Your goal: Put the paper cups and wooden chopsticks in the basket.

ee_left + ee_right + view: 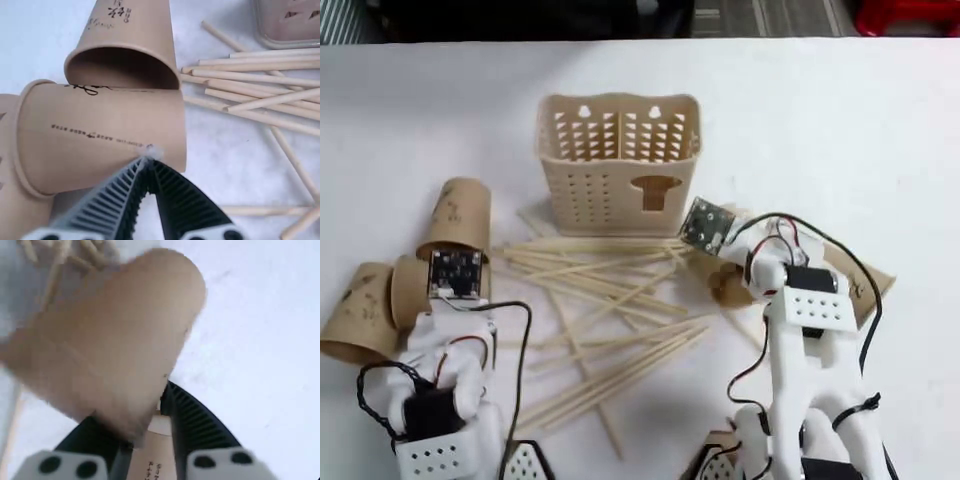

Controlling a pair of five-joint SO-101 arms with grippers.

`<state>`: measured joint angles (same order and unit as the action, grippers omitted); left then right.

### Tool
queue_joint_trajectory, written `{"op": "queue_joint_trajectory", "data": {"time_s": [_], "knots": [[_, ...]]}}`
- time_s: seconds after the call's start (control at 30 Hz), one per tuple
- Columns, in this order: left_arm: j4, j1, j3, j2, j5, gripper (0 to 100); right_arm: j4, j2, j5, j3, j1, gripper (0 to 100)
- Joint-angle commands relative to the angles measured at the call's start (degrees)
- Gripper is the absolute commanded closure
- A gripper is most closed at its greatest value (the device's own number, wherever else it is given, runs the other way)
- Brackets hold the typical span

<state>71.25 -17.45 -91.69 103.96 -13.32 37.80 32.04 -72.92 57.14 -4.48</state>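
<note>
A cream perforated basket (pixel 618 160) stands upright at the table's middle back. Many wooden chopsticks (pixel 610 300) lie scattered in front of it. Three brown paper cups lie on their sides at the left: one (pixel 460 215) nearer the basket, two (pixel 410 290) (pixel 360 310) closer to the front. My left gripper (pixel 146 161) is shut, its tips resting against the side of a lying cup (pixel 100 135), with another cup (pixel 125 55) just beyond. My right gripper (pixel 145 425) is shut on a paper cup (pixel 115 340), to the right of the chopsticks (pixel 60 255).
Another brown cup (pixel 865 285), seemingly flattened, lies under the right arm (pixel 810 330) near the right front. The basket's corner (pixel 290 25) and chopsticks (pixel 250 80) show beyond the left gripper. The table is bare white behind and right of the basket.
</note>
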Motion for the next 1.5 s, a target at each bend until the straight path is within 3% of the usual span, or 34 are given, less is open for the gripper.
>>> {"op": "queue_joint_trajectory", "data": {"time_s": [0.0, 0.3, 0.7, 1.07, 1.47], "knots": [[-1.1, -0.6, 1.3, 0.2, -0.3, 98, -0.7, 2.2, 2.6, -3.9, -2.6, 97.8], [-1.1, -0.6, 1.3, 0.2, -0.3, 98, 1.1, 2.2, 11.0, -13.4, -7.5, 97.9], [-1.1, -0.6, 1.3, 0.2, -0.3, 98, 31.7, 1.6, 28.1, -47.4, -7.1, 97.9], [-1.1, -0.6, 1.3, 0.2, -0.3, 98, 41.1, 1.6, 43.3, -65.9, 2.4, 97.9], [-1.1, -0.6, 1.2, 0.2, -0.3, 98, 37.7, 0.8, 56.4, -71.3, 17.9, 97.8]]}}
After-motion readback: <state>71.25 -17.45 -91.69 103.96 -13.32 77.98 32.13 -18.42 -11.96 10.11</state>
